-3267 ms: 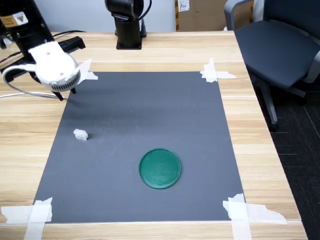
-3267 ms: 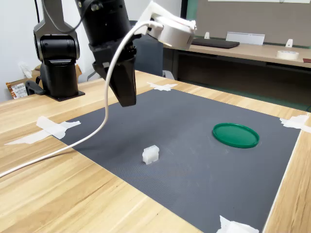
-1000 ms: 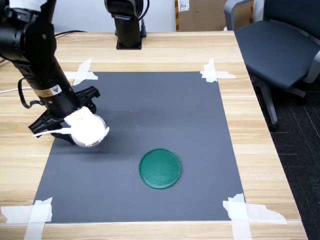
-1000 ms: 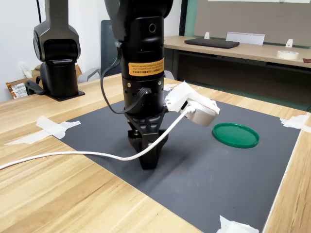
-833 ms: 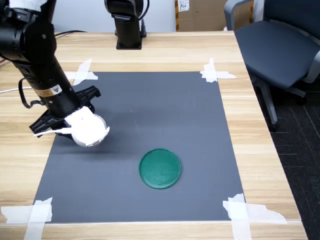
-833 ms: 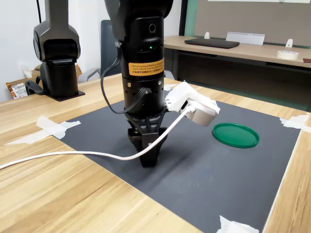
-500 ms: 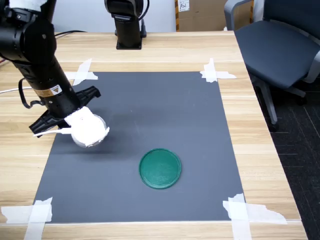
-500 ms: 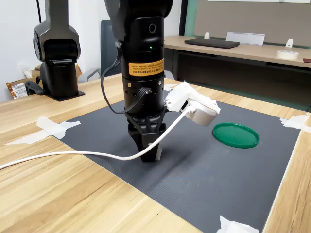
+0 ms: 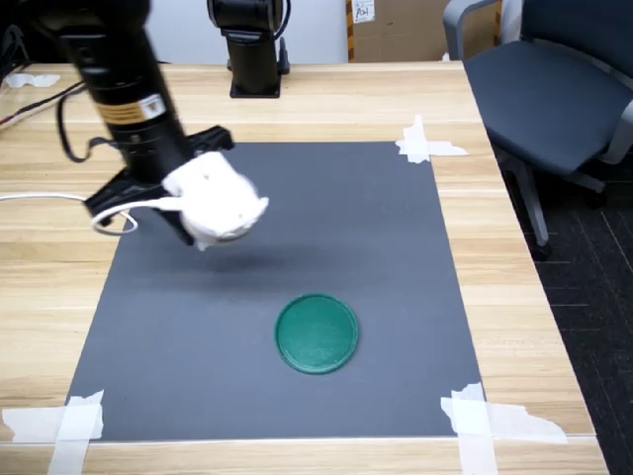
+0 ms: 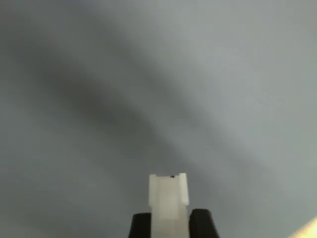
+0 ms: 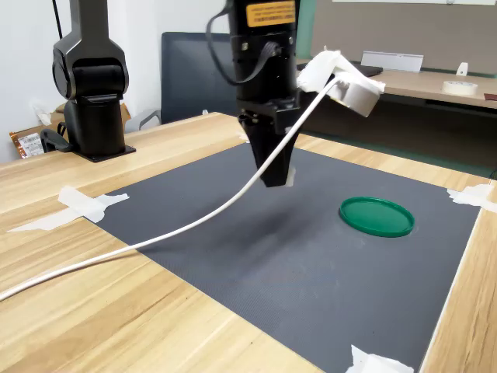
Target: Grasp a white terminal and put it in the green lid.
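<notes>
The white terminal (image 10: 168, 196) is pinched between the two dark fingers (image 10: 200, 223) of my gripper (image 10: 170, 218), which is shut on it. In the second exterior view the gripper (image 11: 276, 177) hangs well above the dark grey mat (image 11: 233, 233), and a sliver of the terminal (image 11: 290, 177) shows at its tip. The green lid (image 11: 377, 216) lies flat on the mat toward the second exterior view's right. In the first exterior view the lid (image 9: 316, 333) is nearer the front, and a dark fingertip and a bit of the terminal show beside the arm's white camera head (image 9: 218, 203).
A second black arm base (image 9: 252, 49) stands at the table's back edge. A white cable (image 11: 155, 241) trails from the wrist across the mat and the wood. White tape strips (image 9: 425, 143) hold the mat's corners. An office chair (image 9: 554, 89) stands off the table.
The gripper has risen off the mat with the terminal in it. It has moved toward the first exterior view's right and back, closer to the lid in the second exterior view.
</notes>
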